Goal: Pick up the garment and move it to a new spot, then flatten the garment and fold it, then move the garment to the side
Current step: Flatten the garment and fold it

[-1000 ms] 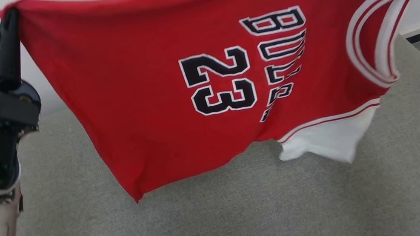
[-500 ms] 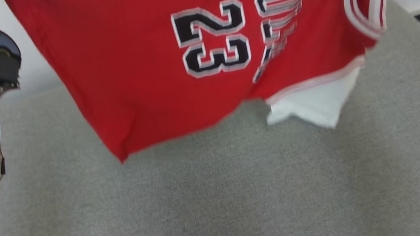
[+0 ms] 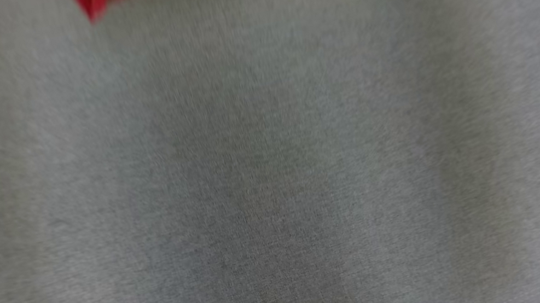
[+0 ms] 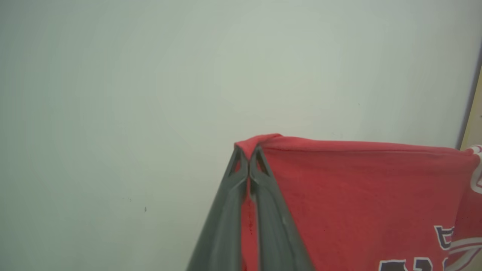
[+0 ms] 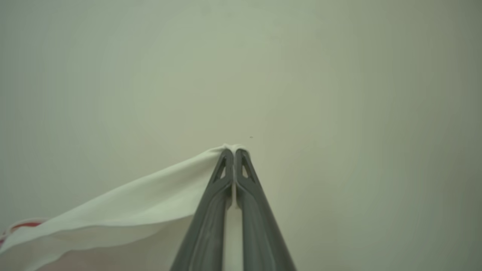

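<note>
Left tool (image 4: 248, 152), clamped on a red corner, and right tool (image 5: 234, 152), pinched shut on a white edge, hold the garment (image 4: 357, 195) stretched aloft above the grey tabletop (image 3: 274, 173). The pick-up looks done. Setting down, flattening, folding and moving aside appear to lie ahead.

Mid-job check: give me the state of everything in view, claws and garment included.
left claw: shut on a red corner of the garment.
right claw: shut on a white edge of the garment.
garment: held up, hanging unfolded, top edge fairly taut from the left claw; not yet flattened.
grey surface: lies flat under the garment's low red tip; head view blurred.
</note>
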Available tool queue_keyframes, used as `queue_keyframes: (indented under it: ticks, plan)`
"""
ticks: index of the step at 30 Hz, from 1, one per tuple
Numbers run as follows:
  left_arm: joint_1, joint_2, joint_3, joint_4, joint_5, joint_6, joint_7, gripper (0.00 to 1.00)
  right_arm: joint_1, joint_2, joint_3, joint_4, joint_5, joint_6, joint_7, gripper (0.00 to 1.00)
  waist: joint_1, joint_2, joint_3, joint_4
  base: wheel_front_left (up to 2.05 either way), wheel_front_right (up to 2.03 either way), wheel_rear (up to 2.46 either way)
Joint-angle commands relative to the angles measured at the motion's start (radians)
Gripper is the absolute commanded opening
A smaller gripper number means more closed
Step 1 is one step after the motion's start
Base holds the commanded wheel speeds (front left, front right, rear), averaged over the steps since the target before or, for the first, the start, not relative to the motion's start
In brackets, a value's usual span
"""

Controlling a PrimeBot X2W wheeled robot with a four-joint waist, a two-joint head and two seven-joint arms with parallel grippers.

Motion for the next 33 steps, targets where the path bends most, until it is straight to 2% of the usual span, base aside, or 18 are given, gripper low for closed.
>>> queue_keyframes:
  ticks: [1,4,7,11,17,23,27,28,29,33]
  plan:
    - [-0.061,0.008,0.004,0.008,0.03,0.001,-0.032,0.0,-0.043,0.014,-0.027,0.004,-0.037,0.0,-0.048,0.0,-0.0003,-0.0003,0.224,-0.007,0.0,0.0,0.0]
    - [-0.175,-0.007,0.016,0.019,0.059,0.0,-0.089,0.0,-0.135,0.033,-0.067,-0.009,-0.101,0.0,-0.112,0.0,-0.0003,-0.0003,0.295,-0.014,0.0,0.0,0.0]
    - [-0.224,-0.014,0.012,0.025,0.084,-0.009,-0.116,0.0,-0.167,0.051,-0.082,-0.015,-0.12,0.0,-0.132,0.0,-0.0003,-0.0003,0.337,-0.018,0.0,0.0,0.0]
    - [-0.284,-0.017,-0.005,0.023,0.139,-0.038,-0.146,0.0,-0.169,0.043,-0.045,-0.028,-0.16,0.0,-0.151,0.0,-0.0003,-0.0003,0.417,-0.022,0.0,0.0,0.0]
    - [-0.201,-0.065,0.016,0.042,0.157,-0.085,-0.161,0.0,-0.059,0.018,0.001,-0.082,-0.142,0.0,-0.163,0.0,-0.0003,-0.0003,0.46,0.004,0.0,0.0,0.0]
    - [-0.046,-0.099,0.019,0.025,0.118,-0.131,-0.162,0.0,0.144,-0.035,0.12,-0.174,-0.049,0.0,-0.16,0.0,-0.0003,-0.0003,0.394,0.027,0.0,0.0,0.0]
    - [0.102,-0.1,0.025,0.002,0.056,-0.14,-0.162,0.0,0.332,-0.079,0.18,-0.251,0.057,0.0,-0.065,0.0,-0.0003,-0.0003,0.317,0.042,0.0,0.0,0.0]
    - [0.146,-0.105,0.027,-0.003,0.04,-0.141,-0.162,0.0,0.387,-0.087,0.182,-0.284,0.082,0.0,-0.037,0.0,-0.0003,-0.0003,0.292,0.048,0.0,0.0,0.0]
    - [0.243,-0.114,0.022,-0.026,0.007,-0.141,-0.161,0.0,0.502,-0.097,0.157,-0.353,0.137,0.0,0.035,0.0,-0.0003,-0.0003,0.245,0.058,0.0,0.0,0.0]
    - [0.462,-0.104,-0.004,-0.06,-0.036,-0.141,-0.159,0.0,0.776,-0.072,0.048,-0.495,0.175,0.0,0.167,0.0,-0.0003,-0.0003,0.138,0.067,0.0,0.0,0.0]
